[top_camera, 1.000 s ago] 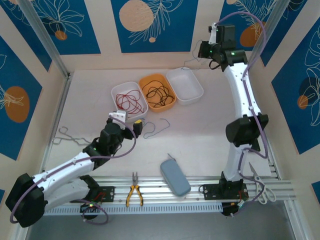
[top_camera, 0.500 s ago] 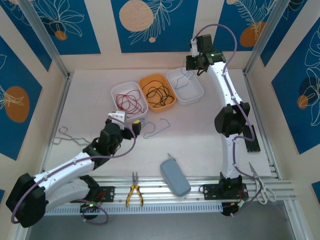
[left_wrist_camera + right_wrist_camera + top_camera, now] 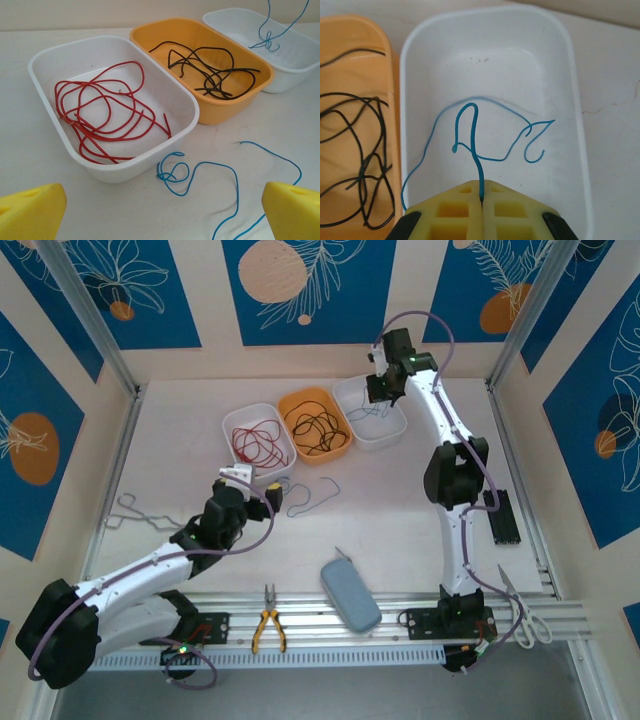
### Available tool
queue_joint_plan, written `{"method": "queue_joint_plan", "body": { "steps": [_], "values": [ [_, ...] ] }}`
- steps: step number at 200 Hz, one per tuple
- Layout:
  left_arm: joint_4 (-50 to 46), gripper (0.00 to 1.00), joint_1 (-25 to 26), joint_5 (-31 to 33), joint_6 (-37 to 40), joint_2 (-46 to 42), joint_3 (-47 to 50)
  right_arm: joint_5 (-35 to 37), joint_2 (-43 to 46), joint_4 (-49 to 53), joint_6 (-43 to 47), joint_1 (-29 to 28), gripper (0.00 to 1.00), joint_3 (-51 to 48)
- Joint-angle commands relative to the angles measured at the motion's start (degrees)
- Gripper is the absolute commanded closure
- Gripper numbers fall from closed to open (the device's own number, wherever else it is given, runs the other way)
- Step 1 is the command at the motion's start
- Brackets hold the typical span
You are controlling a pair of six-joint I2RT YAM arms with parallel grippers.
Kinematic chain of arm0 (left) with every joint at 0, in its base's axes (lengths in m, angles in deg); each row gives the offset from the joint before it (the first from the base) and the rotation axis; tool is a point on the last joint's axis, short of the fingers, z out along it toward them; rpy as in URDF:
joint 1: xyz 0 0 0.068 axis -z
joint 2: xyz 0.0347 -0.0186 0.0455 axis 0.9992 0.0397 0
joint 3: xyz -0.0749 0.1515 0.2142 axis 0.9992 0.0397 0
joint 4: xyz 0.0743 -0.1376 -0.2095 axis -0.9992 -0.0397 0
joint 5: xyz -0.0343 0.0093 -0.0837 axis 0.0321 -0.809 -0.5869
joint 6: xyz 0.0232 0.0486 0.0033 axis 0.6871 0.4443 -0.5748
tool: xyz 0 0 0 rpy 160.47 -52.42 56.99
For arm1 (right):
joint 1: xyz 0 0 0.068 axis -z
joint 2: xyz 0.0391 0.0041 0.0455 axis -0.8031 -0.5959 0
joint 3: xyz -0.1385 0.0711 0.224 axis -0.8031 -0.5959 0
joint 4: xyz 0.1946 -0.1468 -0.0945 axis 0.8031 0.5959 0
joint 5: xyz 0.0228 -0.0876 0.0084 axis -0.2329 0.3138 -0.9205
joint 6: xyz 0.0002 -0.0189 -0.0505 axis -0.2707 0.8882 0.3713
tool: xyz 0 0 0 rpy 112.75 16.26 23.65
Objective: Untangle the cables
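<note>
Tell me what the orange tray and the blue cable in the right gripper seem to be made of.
Orange tray: likely moulded plastic, smooth with a soft sheen, rounded rim. Blue cable: probably plastic-coated wire, matte; it holds its bends stiffly.

Two white-shelled arms on show: the left arm point(image 3: 135, 578) and the right arm point(image 3: 447, 425), each with chunky black joint housings point(image 3: 455, 472). Thin purple cables point(image 3: 420, 313) loop alongside. The jaws carry yellow grid-moulded pads point(image 3: 455, 212).
</note>
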Motion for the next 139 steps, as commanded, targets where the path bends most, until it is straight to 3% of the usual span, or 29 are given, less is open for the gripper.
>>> {"method": "queue_joint_plan", "body": {
  "steps": [1,75,139],
  "values": [
    [2.4,0.00,-0.9,-0.4,-1.1,0.2,0.8,-1.0,-2.3,0.6,0.7,0.4,1.00,0.4],
    [2.4,0.00,-0.9,-0.5,-0.9,1.4,0.7,2.3,-8.7,0.5,0.5,1.0,1.00,0.7],
    [1.1,0.00,-0.9,-1.5,-1.2,1.6,0.1,2.7,-12.6,2.5,-1.3,0.9,1.00,7.0]
  ]
}}
